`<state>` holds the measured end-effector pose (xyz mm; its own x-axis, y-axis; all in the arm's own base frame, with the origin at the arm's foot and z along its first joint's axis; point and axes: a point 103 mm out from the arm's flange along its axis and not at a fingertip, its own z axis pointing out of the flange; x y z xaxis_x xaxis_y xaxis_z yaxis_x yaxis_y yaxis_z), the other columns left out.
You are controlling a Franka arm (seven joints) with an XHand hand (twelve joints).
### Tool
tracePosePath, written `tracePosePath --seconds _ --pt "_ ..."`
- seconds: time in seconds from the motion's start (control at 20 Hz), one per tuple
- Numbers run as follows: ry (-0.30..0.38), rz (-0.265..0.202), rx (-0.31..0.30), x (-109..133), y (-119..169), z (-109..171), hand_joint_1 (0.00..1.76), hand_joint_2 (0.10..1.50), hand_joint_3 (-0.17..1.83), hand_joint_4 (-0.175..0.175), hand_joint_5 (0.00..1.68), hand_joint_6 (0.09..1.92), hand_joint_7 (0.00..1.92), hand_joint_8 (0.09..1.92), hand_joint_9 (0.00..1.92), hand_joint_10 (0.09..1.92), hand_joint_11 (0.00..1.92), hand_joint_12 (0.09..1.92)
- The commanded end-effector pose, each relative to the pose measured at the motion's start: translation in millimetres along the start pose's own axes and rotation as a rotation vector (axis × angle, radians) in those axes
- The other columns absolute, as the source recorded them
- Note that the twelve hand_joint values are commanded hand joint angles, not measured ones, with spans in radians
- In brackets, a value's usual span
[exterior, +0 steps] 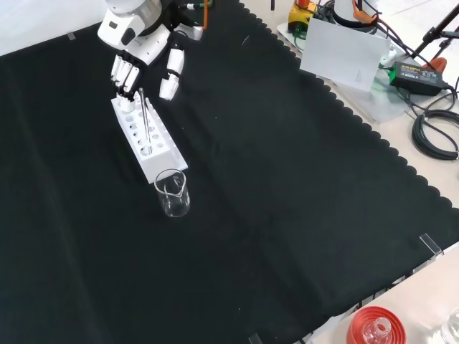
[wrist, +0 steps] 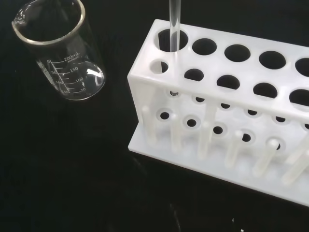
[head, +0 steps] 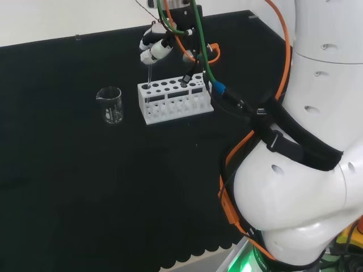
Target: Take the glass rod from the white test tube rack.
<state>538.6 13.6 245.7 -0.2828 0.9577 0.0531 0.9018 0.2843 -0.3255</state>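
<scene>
My hand [head: 156, 48] hangs over the rack's end, fingers [exterior: 123, 74] and thumb still apart on either side of the top of the glass rod [exterior: 145, 118]; I read it as not yet pinched, though the contact itself is hard to make out. The rod stands in an end hole of the white test tube rack [head: 176, 102], its lower part inside. My worry: if I lift off-vertical, the rod could bind in the hole and drag or tip the rack, or slip from my fingers. The empty beaker [head: 110, 105] sits just beside that end on the counter [head: 85, 187], within reach of a stray swing.
</scene>
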Motion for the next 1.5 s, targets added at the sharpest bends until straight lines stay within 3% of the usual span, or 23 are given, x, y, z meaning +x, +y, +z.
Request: tracePosePath --seconds 0.05,0.75,1.5 --pt "-0.022 -0.021 0.013 -1.2 9.7 -0.7 0.52 1.16 0.02 -0.09 0.36 0.78 0.17 0.87 0.52 0.93 0.55 1.37" --pt "-0.049 -0.018 -0.02 -8.6 17.8 -0.1 0.65 1.16 0.05 -0.096 0.49 1.0 0.25 0.86 0.67 0.85 0.78 1.27" --pt "-0.074 -0.018 -0.016 -6.6 20.7 1.9 0.75 1.14 0.12 -0.125 0.65 1.06 0.51 0.85 0.91 0.75 1.0 1.18"
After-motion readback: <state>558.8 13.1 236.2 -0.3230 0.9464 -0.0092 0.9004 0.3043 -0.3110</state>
